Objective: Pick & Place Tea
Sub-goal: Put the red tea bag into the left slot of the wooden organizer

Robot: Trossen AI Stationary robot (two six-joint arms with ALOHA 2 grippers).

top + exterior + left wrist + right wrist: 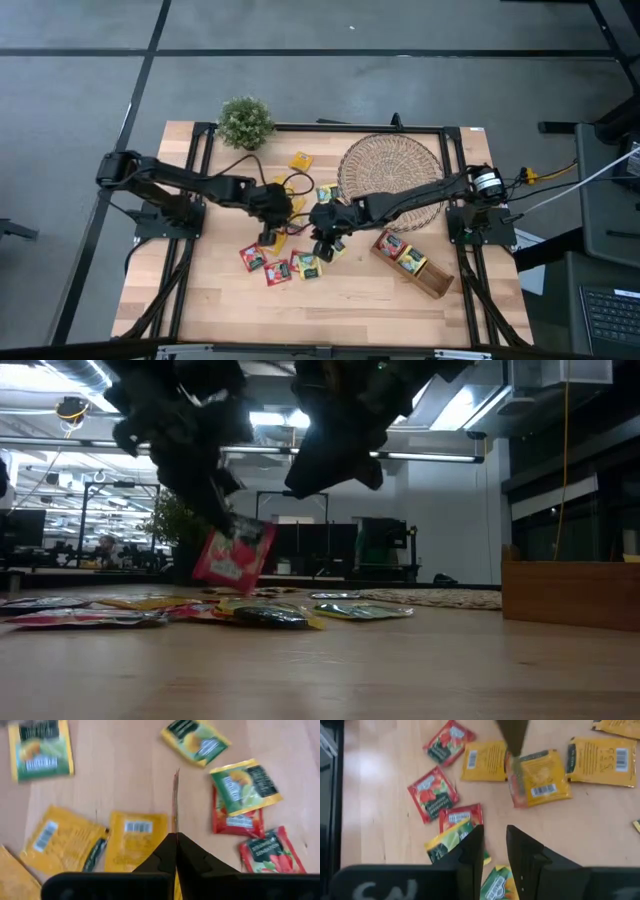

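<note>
Long ceiling lights (430,456) glow over an office of dark screens (378,545); grey floor (300,80) surrounds the table.

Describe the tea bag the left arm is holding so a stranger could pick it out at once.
Start at the pile of tea bags mid-table, between the two arms. Above its left side the left gripper hangs, jaws shut on one red tea bag. It alone dangles clear of the table; the others lie flat.

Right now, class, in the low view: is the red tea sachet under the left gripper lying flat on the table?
No. The red tea sachet hangs tilted in the air, pinched by the left gripper, above the table.
</note>
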